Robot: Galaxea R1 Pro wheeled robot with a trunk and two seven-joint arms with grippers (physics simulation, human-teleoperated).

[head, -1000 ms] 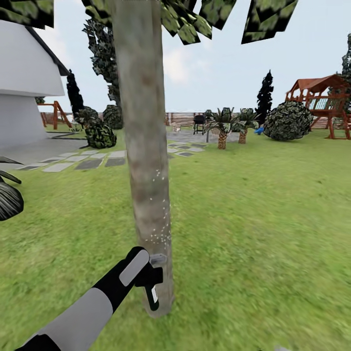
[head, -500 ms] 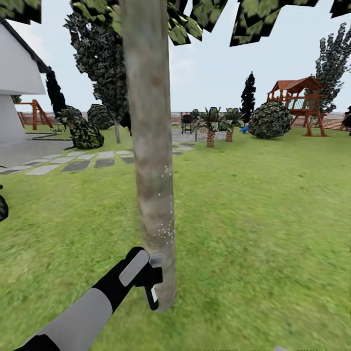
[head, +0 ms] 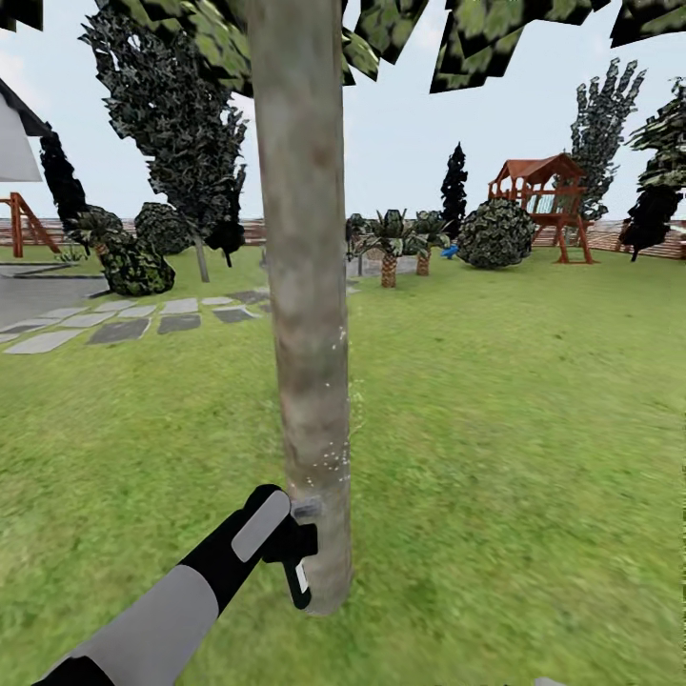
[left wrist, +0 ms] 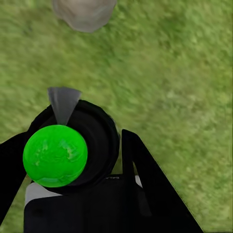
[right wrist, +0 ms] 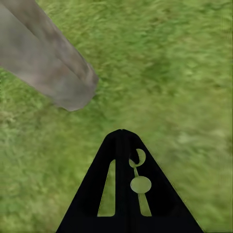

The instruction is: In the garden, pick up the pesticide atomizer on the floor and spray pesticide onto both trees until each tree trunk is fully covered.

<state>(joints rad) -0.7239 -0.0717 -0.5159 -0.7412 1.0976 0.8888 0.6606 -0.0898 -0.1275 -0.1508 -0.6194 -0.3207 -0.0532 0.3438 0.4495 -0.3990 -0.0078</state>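
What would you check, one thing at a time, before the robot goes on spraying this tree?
1. Sprayer in hand: ok. The left gripper is shut on the pesticide atomizer.
2. Nozzle facing the tree trunk: ok. In the head view the grey tip sits right at the bark, low down.
3. Pesticide landing: ok. White specks dot the bark just above the nozzle.
4. Trunk fully covered: not ok. Specks show on one low patch; the bark higher up looks bare.
5. Far side of the trunk: cannot tell, it is hidden.
6. Right gripper free: ok. Its fingers are shut with nothing between them, over the grass.
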